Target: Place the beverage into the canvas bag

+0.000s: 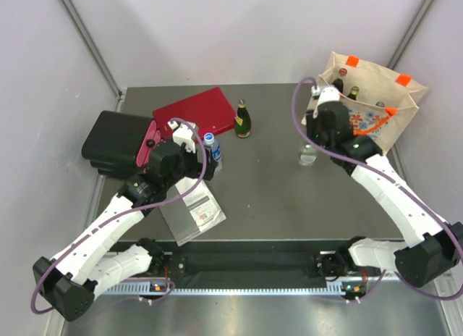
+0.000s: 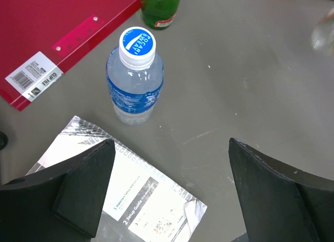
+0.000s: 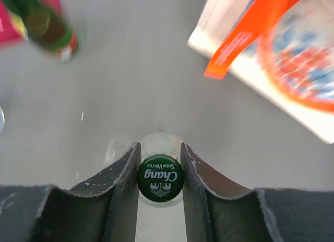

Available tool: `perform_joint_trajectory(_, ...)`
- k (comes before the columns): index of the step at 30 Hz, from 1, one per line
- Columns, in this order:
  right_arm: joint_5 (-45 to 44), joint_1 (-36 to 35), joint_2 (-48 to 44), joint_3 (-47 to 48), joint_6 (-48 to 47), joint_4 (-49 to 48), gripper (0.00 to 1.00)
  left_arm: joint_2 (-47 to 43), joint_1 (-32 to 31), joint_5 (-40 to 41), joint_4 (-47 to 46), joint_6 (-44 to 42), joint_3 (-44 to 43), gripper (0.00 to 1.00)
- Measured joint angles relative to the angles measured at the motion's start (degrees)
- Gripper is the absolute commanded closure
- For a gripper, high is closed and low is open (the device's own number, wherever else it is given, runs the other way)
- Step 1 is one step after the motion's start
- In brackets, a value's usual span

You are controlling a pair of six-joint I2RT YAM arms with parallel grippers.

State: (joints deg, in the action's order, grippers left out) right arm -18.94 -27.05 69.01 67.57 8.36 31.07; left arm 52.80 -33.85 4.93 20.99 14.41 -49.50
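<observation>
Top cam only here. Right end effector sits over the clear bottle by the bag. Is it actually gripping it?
Observer: Yes. In the right wrist view the right end effector is shut on the soda water bottle, one finger on each side of its green cap.
Operator: Cap text?
Observer: It reads Chang Soda Water.
Operator: Left end effector open?
Observer: Open, fingers wide apart. The water bottle with the blue cap stands ahead of it, untouched.

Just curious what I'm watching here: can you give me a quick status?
Right tool shut on soda water bottle. Left tool open by blue-capped bottle. Canvas bag close by, path clear.
</observation>
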Motion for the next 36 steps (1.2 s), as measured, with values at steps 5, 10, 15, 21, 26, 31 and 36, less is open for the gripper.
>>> perform_joint_trajectory(5,1.84,7.08,0.57,11.13,-2.54,3.08,1.0,0.85,0.0,-1.33,0.04,0.0,0.0,0.06)
perform_joint_trajectory(10,4.13,15.28,4.26,24.13,-4.28,3.41,1.0,0.81,0.0,-2.16,0.04,0.02,0.0,0.06)
perform_joint_trajectory(15,6.32,22.62,10.38,34.8,-5.01,4.17,1.0,0.02,0.0,-2.75,0.04,0.02,0.0,0.06)
perform_joint_trajectory(21,7.72,31.15,18.49,42.27,-5.81,4.31,1.0,-1.03,0.0,-3.52,0.0,0.07,0.0,0.06)
perform_joint_trajectory(26,9.09,36.02,23.74,43.6,-6.58,3.17,1.0,-1.31,0.0,-3.82,0.02,0.07,0.0,0.06)
perform_joint_trajectory(31,10.49,38.18,28.04,43.6,-7.41,0.87,1.0,-1.9,-0.02,-3.74,0.0,0.07,0.0,0.06)
perform_joint_trajectory(36,12.37,38.6,30.62,43.52,-8.85,-4.37,1.0,-1.97,-0.02,-3.58,0.02,0.07,0.0,0.06)
